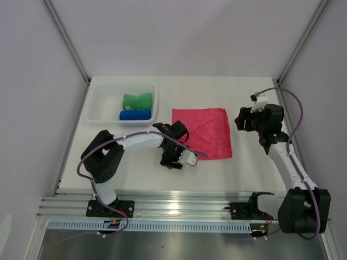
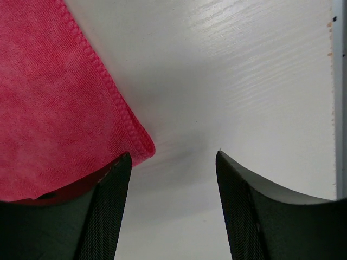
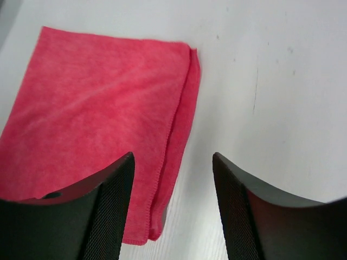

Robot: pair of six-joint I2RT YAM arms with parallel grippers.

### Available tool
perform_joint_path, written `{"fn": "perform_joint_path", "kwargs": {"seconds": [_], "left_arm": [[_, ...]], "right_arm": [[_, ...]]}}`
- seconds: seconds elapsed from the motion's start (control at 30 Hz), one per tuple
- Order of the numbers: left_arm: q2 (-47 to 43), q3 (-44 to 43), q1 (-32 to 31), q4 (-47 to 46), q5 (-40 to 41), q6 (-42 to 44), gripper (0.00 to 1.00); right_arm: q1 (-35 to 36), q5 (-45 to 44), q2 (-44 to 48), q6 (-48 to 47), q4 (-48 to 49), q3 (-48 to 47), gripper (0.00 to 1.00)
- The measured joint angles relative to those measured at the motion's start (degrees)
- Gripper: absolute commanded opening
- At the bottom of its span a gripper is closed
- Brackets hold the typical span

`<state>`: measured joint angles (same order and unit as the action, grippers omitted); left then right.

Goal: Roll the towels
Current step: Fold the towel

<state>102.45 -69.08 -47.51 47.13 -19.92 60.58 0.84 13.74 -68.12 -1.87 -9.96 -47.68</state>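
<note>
The pink towel [image 1: 201, 132] lies flat and folded in the middle of the table. Its doubled edge [image 3: 181, 130] shows in the right wrist view. My left gripper [image 1: 173, 162] hovers at the towel's near left corner [image 2: 138, 143], open, with bare table between its fingers [image 2: 173, 157]. My right gripper [image 1: 242, 120] hangs just right of the towel, also open and holding nothing [image 3: 172, 157]. The green towel [image 1: 136, 101] and the rolled blue towel [image 1: 135, 115] rest inside the white basket [image 1: 97, 100].
The basket stands at the back left of the table. White walls with metal posts close in the back and sides. An aluminium rail [image 1: 179, 203] carrying both arm bases runs along the near edge.
</note>
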Motion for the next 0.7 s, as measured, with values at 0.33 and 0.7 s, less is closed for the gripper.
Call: {"fn": "perform_joint_path", "kwargs": {"seconds": [0.33, 0.7], "left_arm": [[0.8, 4.0, 0.0, -8.0, 3.5, 7.6, 0.54], [0.8, 4.9, 0.0, -12.2, 3.8, 5.9, 0.07]], "right_arm": [[-4.8, 16.8, 3.1, -19.2, 0.9, 1.8, 0.60], [3.4, 23.5, -3.5, -65.5, -20.3, 5.1, 0.53]]}}
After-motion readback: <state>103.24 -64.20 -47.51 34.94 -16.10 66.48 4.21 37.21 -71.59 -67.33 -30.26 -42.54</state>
